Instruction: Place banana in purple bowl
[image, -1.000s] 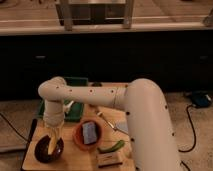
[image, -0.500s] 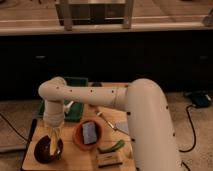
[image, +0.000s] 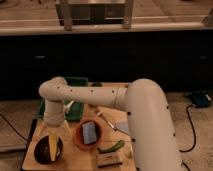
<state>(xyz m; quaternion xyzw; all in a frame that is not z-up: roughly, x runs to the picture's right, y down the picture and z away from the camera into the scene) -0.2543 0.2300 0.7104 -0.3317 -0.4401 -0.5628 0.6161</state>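
Note:
The purple bowl (image: 48, 149) sits at the front left of the wooden table (image: 75, 157). The yellow banana (image: 52, 146) stands tilted inside the bowl. My gripper (image: 52, 136) hangs straight above the bowl, at the end of the white arm (image: 100, 97), with its tip at the banana's upper end. I cannot tell whether it still touches the banana.
An orange bowl (image: 88, 133) holding a blue-grey object stands right of the purple bowl. A green curved vegetable (image: 111, 147) and a small flat bar (image: 110, 159) lie in front. A green tray (image: 75, 100) is at the back left. My white arm covers the table's right side.
The gripper has opened wider over the purple bowl; the banana stays in the bowl beneath it.

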